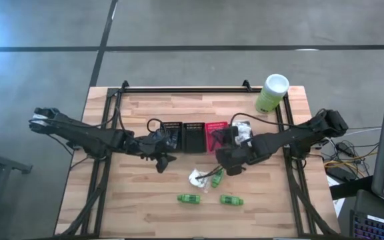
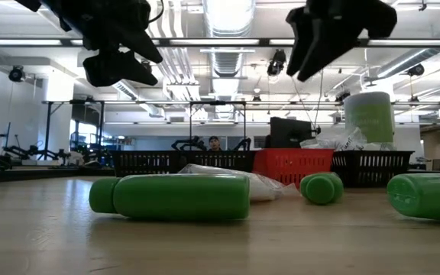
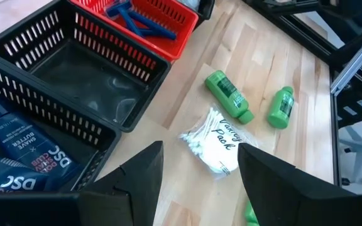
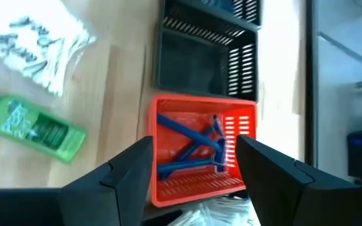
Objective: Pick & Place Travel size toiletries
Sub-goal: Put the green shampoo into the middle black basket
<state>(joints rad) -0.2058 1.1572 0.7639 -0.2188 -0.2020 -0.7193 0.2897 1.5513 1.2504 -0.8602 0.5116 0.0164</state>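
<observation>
The left end effector (image 1: pixel 160 155) hangs just left of centre in the high view, over the edge of the left black basket (image 1: pixel 172 135). Its fingers stand part open with nothing between them. The packet of cotton swabs (image 1: pixel 197 177) lies directly ahead of it. A descent from here risks catching the basket rim, and the crinkly film may slip or fold under a pinch, so only a corner would be gripped.

The right end effector (image 1: pixel 230 160) hangs right of centre, above the red basket (image 1: pixel 216 135). Its fingers are parted and empty. The blue razors (image 4: pixel 190 145) lie crossed inside that basket. Their handles rest loosely, so a low pass could snag one or push the light basket along the worktop (image 1: pixel 139 207).

Three green bottles remain on the worktop: one (image 1: pixel 216 177) just right of the packet, at centre frame, and two (image 1: pixel 190 199) (image 1: pixel 231 200) below it. All lie on their sides. Being round, each is likely to roll if touched off centre.
</observation>
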